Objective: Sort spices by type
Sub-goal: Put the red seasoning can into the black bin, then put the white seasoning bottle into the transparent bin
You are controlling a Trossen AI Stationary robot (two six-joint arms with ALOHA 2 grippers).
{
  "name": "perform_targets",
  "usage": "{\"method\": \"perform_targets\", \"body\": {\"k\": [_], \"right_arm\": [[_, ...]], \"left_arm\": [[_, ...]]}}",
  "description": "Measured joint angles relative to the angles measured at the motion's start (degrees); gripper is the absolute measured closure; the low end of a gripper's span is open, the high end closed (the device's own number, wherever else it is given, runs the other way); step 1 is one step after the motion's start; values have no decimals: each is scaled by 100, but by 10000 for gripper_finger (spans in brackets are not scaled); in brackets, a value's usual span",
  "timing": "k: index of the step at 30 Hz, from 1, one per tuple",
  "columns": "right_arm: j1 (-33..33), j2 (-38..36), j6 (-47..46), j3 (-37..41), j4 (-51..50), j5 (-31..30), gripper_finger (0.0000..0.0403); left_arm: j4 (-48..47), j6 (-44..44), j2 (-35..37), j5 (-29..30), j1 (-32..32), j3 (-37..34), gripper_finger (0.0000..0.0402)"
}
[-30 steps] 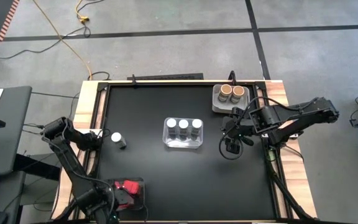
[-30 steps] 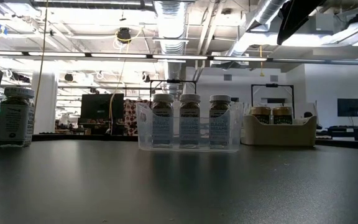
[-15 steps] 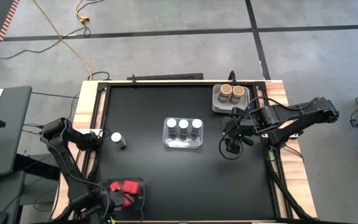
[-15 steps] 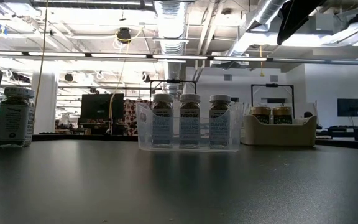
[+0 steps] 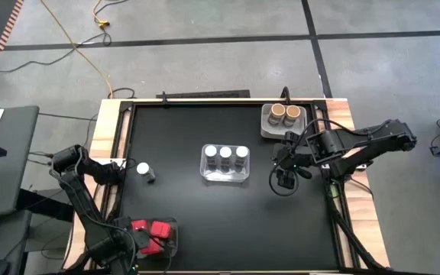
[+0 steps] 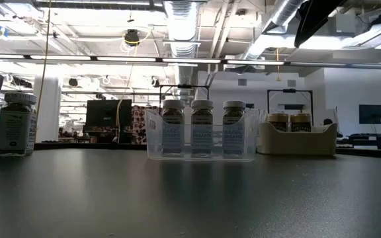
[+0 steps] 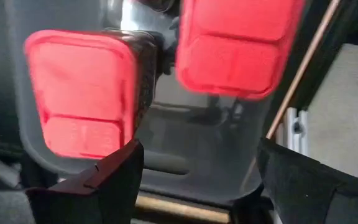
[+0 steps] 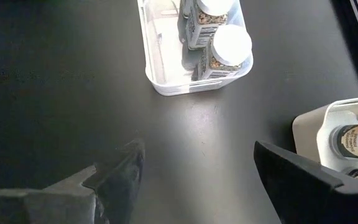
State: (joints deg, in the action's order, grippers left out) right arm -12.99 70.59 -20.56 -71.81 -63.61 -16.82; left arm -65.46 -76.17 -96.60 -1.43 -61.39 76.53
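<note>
Three red boxy spices lie in a clear tray at the near left. My left gripper hangs open over the tray's left end, pointing down, with nothing between its fingers. A lone white-lidded jar stands on the table at the left. Three more white-lidded jars stand in a clear tray at mid-table. Two tan-brown jars stand in a grey tray at the far right. My right gripper hovers open, to the right of the clear tray.
The black tabletop has a wooden frame. Bare table lies between the trays and along the near edge. The low view shows the jar tray and the grey tray against a room with monitors behind.
My left gripper has moved toward the table's left edge and sunk a little. The left red box, which it covered in the high view, now shows. Its fingers have kept the same gap. The right arm has stayed still.
</note>
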Motion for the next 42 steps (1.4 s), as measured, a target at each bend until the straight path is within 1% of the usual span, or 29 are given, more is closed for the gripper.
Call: {"method": "perform_targets", "body": {"k": [5, 8, 11, 13, 18, 23, 25, 27, 29, 32, 36, 39, 42], "right_arm": [[0, 0, 0, 0, 4, 0, 72], [0, 0, 2, 0, 53, 0, 72], [0, 0, 8, 0, 303, 0, 72], [0, 0, 119, 0, 469, 0, 72], [0, 0, 247, 0, 722, -2, 72], [0, 0, 260, 0, 710, -1, 72], [0, 0, 262, 0, 703, 0, 72], [0, 0, 262, 0, 682, 0, 72], [0, 0, 262, 0, 674, 0, 72], [0, 0, 262, 0, 671, -2, 72], [0, 0, 259, 0, 673, 0, 72], [0, 0, 120, 0, 689, -1, 72], [41, 0, -127, 0, 712, 0, 72]], "left_arm": [[-51, 46, 24, -2, 2, 82, 104], [-152, 41, 27, 10, 0, 258, 104], [-224, -53, 110, 32, 0, 463, 104], [-297, -165, 248, 258, -2, 611, 104], [-409, -834, 842, 1365, 9, 751, 104], [-414, -2359, 1459, 3057, 7, 778, 104], [-464, -2756, 1668, 3627, 12, 778, 104], [-555, -2713, 1831, 4149, 65, 778, 104], [-756, -2292, 1951, 4578, 159, 778, 104], [-1106, -2161, 2075, 5296, 491, 778, 104], [-1542, -2034, 2083, 5964, 1344, 777, 104], [-1549, -1678, 2036, 6137, 2154, 774, 104], [-1370, -1241, 1957, 5985, 2962, 774, 104]]}}
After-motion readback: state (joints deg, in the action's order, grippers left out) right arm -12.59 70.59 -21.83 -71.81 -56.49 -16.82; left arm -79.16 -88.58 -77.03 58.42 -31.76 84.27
